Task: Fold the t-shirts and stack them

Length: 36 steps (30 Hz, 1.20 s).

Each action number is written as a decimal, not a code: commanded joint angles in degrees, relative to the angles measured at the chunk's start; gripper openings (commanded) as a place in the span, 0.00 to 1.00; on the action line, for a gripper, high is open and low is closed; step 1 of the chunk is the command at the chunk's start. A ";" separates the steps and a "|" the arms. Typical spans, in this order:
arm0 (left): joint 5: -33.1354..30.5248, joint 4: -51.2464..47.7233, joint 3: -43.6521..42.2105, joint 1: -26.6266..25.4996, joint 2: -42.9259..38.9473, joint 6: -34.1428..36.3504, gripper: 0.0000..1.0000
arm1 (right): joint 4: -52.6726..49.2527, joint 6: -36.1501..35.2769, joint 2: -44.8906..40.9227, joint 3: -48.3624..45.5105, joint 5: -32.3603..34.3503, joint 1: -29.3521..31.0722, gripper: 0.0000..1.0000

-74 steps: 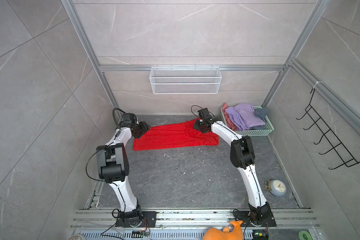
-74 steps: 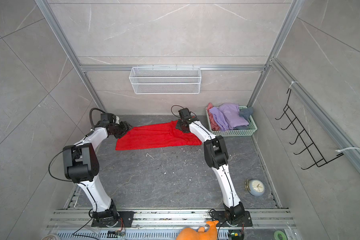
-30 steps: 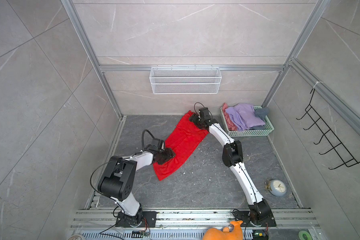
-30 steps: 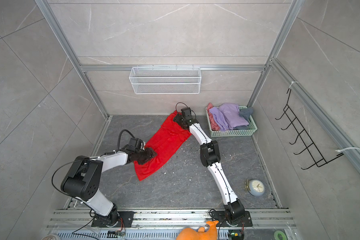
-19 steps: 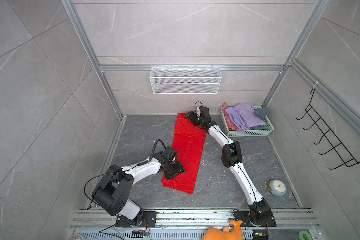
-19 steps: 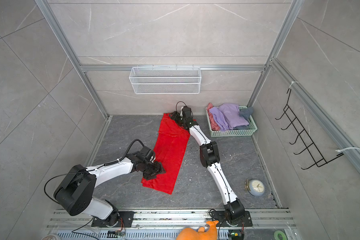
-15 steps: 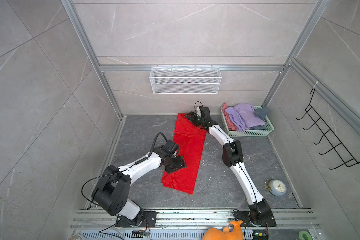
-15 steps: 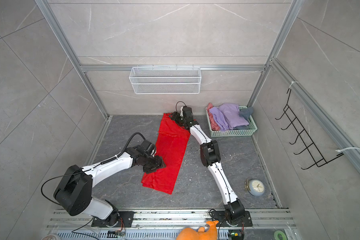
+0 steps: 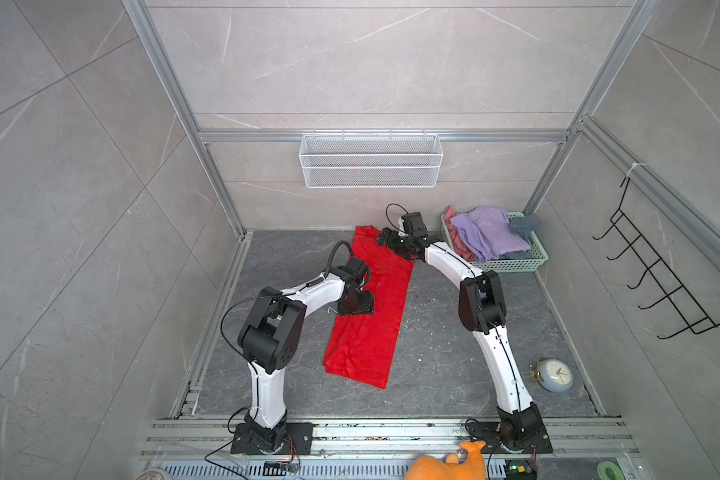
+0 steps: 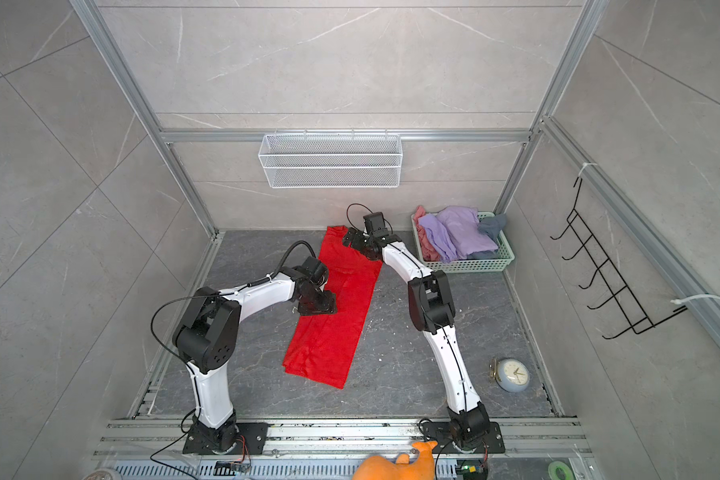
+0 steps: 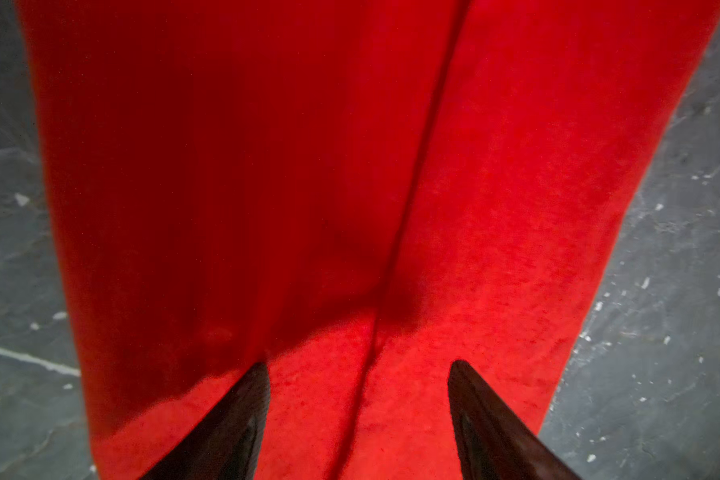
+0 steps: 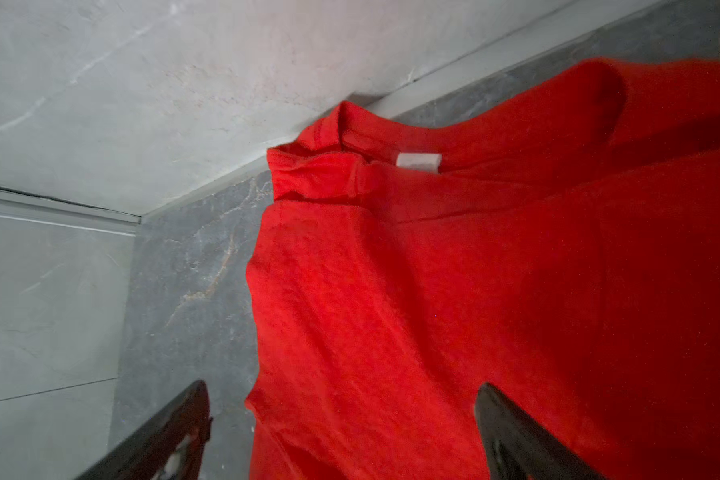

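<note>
Red t-shirt lies in the middle of the dark stone surface as a long, narrow folded strip. Its length runs from 12 o'clock, close to the back wall, to 6 o'clock, toward the arm bases; both top views show it so. A lengthwise crease runs down the cloth in the left wrist view.

The left claw sits at the strip's 9 o'clock edge, about halfway along it. From the left wrist its dark fingers stand spread, red cloth showing flat between them and nothing pinched. Whether the tips touch the cloth cannot be told.

The right claw is at the strip's 12 o'clock end, reaching in from the 3 o'clock side. In the right wrist view it is spread wide, one finger over bare stone and the other over the cloth, gripping nothing. Beyond it lies the collar with a small white label, near the foot of the wall.

At 2 o'clock, in the back corner, a pale green basket holds a loose, unfolded heap: a lavender t-shirt on top, a pink t-shirt at its 9 o'clock side and a dark grey t-shirt at its 3 o'clock side.

An alarm clock lies at 4 o'clock, and an orange plush toy shows at 6 o'clock beyond the base rail.
</note>
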 commanded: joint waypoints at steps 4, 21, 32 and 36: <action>3.25 4.65 -2.38 0.68 -0.49 0.14 0.71 | -4.64 -1.16 2.36 1.49 2.68 1.34 1.00; 14.09 23.81 -25.71 -1.16 -4.07 -18.22 0.71 | -3.97 3.58 21.82 26.20 -3.03 4.22 0.99; 11.80 21.04 -23.59 -1.79 -5.66 -17.46 0.71 | 0.09 1.74 18.81 25.28 -1.68 3.94 0.98; 9.14 16.92 -22.06 -1.25 -5.30 -16.12 0.71 | -2.47 -0.15 15.97 24.80 -0.13 3.28 0.98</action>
